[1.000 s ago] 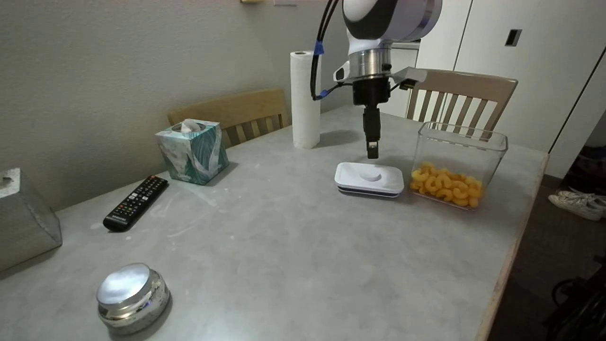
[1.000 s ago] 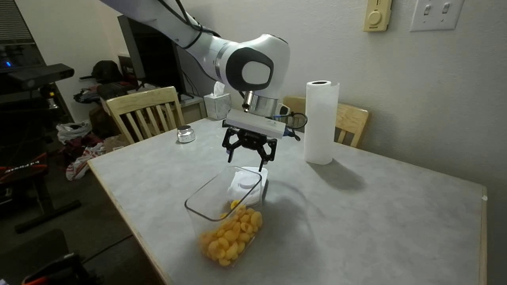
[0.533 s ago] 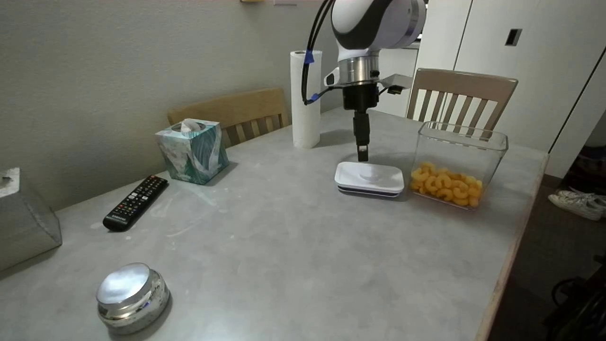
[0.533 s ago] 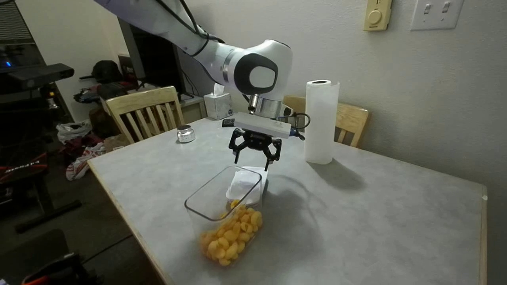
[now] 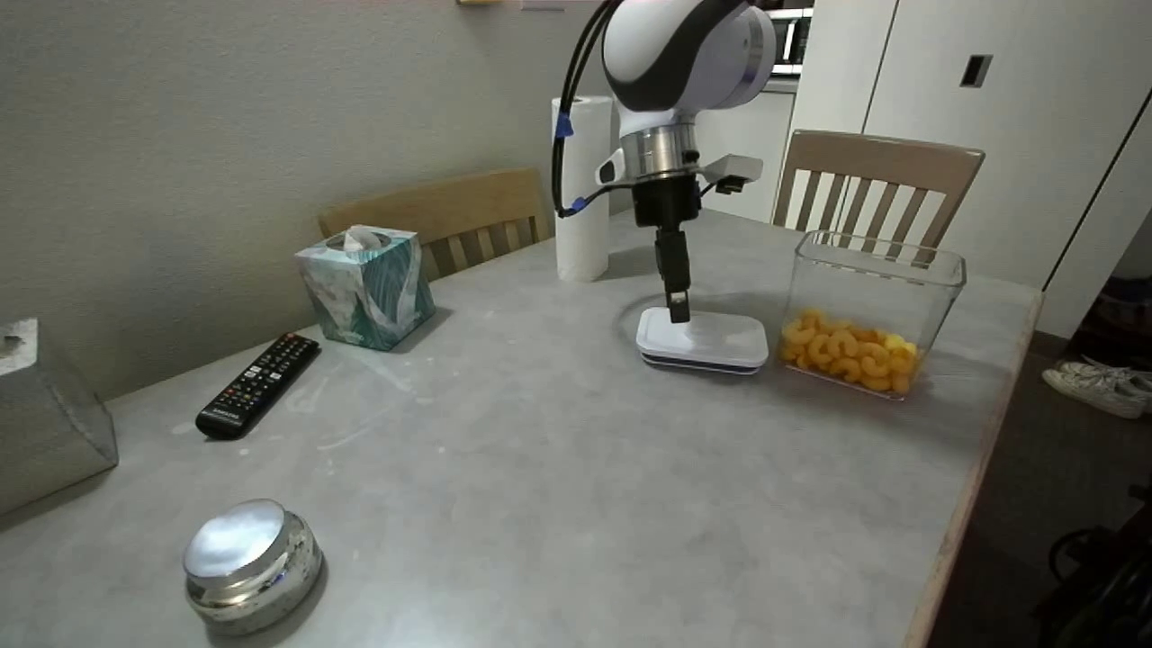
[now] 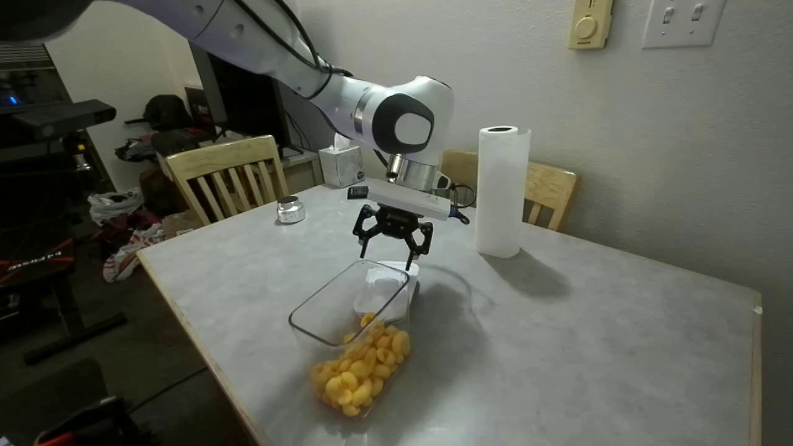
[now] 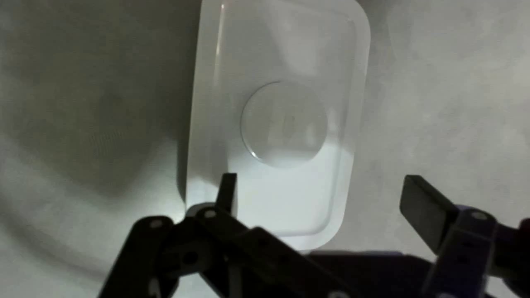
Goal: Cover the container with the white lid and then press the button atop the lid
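Note:
The container is a clear box with yellow-orange snack pieces, upright and uncovered in both exterior views. The white lid lies flat on the table beside it; in an exterior view it is partly behind the container's clear wall. The button is the round disc at the lid's centre. My gripper is open and empty just above the lid in both exterior views. In the wrist view, my gripper has one finger over the lid's edge area and the other beyond its opposite edge.
A paper towel roll stands behind the arm. A tissue box, a remote and a round metal object are farther off on the table. A grey tissue box stands at the far end. Wooden chairs border the table.
My gripper has come down toward the lid and shifted sideways, away from the container's side. It has stayed open. The lid and the container have not moved.

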`<state>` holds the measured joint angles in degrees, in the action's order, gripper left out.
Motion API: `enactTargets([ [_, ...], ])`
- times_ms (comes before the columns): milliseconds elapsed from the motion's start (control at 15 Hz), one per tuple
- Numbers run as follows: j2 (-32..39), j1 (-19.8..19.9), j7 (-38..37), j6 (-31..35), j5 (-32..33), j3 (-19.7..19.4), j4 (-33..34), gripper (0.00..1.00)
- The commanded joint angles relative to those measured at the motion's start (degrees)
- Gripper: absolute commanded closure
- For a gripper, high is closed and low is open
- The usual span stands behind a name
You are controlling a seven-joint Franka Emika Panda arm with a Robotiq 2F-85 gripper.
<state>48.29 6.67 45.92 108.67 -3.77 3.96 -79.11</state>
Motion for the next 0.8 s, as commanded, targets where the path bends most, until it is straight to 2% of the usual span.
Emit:
enactTargets([
  [0, 0.1, 0.5, -0.1, -0.4, 0.5, 0.8, 0.5, 0.00],
  [267, 0.9, -0.4, -0.8, -2.4, 1.1, 0.7, 2.4, 0.00],
  [733, 0.6, -0.7, -6.0, -0.2, 0.9, -0.2, -1.7, 0.00],
])
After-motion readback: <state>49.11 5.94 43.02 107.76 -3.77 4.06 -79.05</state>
